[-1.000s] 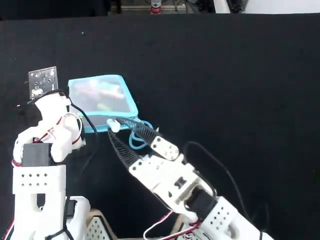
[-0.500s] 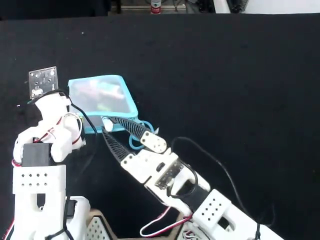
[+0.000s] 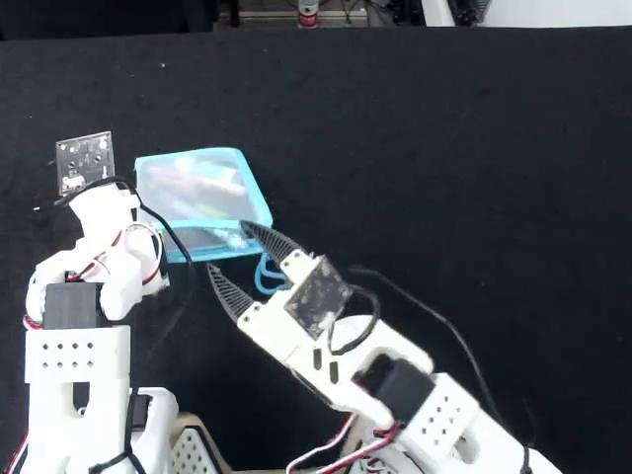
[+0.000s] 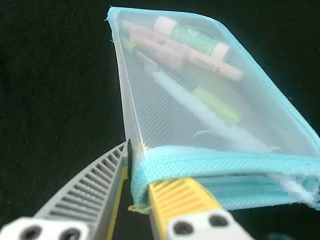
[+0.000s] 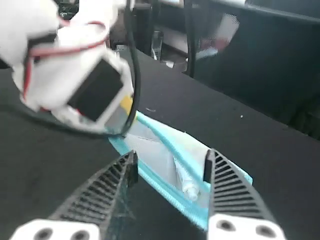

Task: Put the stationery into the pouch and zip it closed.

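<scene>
Over on the left of the black table (image 3: 444,148) lies the teal-edged mesh pouch (image 3: 202,197), stationery (image 4: 192,40) inside. The left gripper (image 4: 135,172) pinches its zip-edge corner (one yellow finger, one grey). The right gripper (image 3: 227,249) hovers, fingers spread wide, at that same near edge by the blue strap loop (image 3: 265,276). Black cloth stretches wide to the pouch's right.

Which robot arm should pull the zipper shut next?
Probably the right. The right gripper is open at the zipper of the pouch, while the left gripper is shut on its corner, holding it steady.
</scene>
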`<move>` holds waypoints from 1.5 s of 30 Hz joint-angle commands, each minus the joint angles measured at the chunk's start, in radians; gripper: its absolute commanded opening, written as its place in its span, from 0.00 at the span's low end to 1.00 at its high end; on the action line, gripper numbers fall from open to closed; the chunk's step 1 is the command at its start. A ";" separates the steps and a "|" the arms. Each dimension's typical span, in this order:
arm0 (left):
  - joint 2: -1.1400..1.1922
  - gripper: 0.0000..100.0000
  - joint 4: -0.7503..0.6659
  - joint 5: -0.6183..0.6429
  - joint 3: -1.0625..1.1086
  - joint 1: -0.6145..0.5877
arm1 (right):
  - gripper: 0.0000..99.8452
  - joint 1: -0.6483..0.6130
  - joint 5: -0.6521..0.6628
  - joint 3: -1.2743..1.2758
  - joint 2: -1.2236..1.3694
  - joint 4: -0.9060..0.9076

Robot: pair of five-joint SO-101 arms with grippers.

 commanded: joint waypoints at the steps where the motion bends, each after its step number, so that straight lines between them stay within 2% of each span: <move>1: -0.008 0.03 0.002 -0.003 -0.008 0.002 | 0.21 -0.006 -0.020 -0.217 -0.018 0.135; 4: -0.008 0.03 0.002 -0.003 -0.005 0.002 | 0.21 0.037 -0.020 -0.317 -0.019 0.218; 6: -0.008 0.03 0.002 -0.003 -0.005 0.002 | 0.21 0.114 -0.020 -0.357 -0.019 0.272; 10: -0.008 0.03 0.002 -0.003 -0.004 0.002 | 0.21 0.302 -0.029 -0.334 -0.008 0.339; 12: -0.008 0.03 0.002 -0.003 -0.004 0.002 | 0.21 0.345 -0.038 -0.275 -0.012 0.362; 17: -0.008 0.03 0.002 -0.003 -0.007 0.002 | 0.21 0.334 -0.020 -0.153 -0.015 0.405; 21: -0.008 0.03 0.002 -0.003 -0.007 0.002 | 0.21 0.267 -0.015 -0.110 -0.012 0.430; 25: -0.008 0.03 0.002 -0.003 -0.008 0.002 | 0.21 0.193 0.106 -0.053 -0.016 0.433; 35: -0.008 0.03 0.002 -0.003 -0.010 0.002 | 0.21 0.218 0.133 0.185 -0.010 0.044; 40: -0.008 0.03 0.002 -0.003 -0.010 0.002 | 0.21 0.219 0.133 0.217 -0.008 -0.015; 45: -0.008 0.03 0.002 -0.003 -0.010 0.002 | 0.21 0.282 0.133 0.214 -0.008 -0.021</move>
